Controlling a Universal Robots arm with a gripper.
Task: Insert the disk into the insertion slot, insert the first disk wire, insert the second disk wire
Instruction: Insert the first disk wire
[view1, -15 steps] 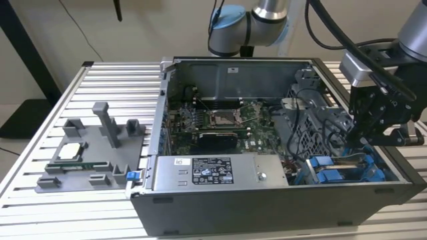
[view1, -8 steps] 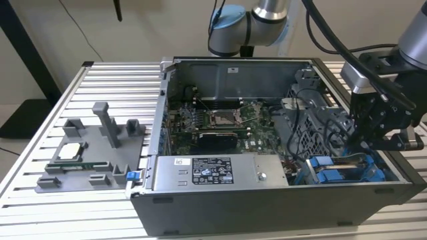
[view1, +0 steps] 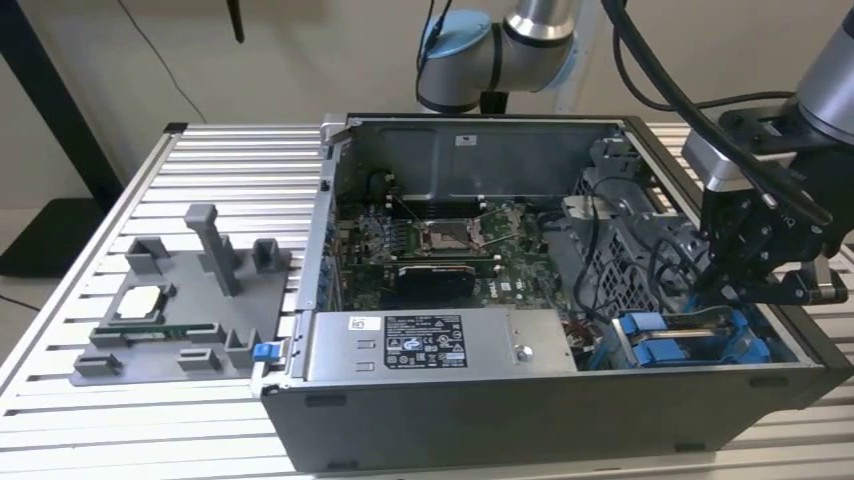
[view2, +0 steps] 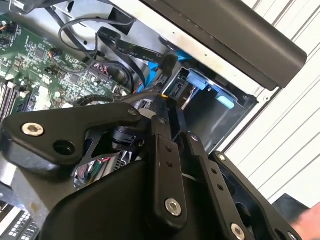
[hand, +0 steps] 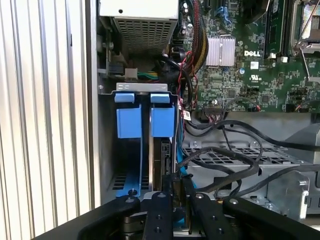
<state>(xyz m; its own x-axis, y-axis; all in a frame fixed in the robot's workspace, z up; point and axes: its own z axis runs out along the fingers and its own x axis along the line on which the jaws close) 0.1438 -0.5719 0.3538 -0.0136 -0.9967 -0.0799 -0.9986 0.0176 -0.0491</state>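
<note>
The insertion slot (hand: 131, 170) is the grey drive cage with blue plastic rails (hand: 128, 122) in the case corner, at the exterior view's right (view1: 694, 350). The disk (hand: 167, 160) stands on edge inside the bay beside the second blue rail. A blue strip of its carrier shows along one side. My gripper (hand: 177, 200) sits at the disk's connector end, its black fingers (hand: 160, 210) closed on a cable's plug. In the second wrist view the gripper (view2: 165, 107) reaches down at the cage mouth (view2: 215, 115). In the exterior view the gripper (view1: 767, 300) hangs over the cage.
Black and blue cables (hand: 235, 155) lie loose over the perforated metal beside the cage. The motherboard (view1: 427, 245) fills the case floor and a grey power-supply box (view1: 427, 345) sits at the front. The case's black side wall (view2: 235, 35) runs close by. A grey fixture (view1: 187, 300) rests on the slatted table.
</note>
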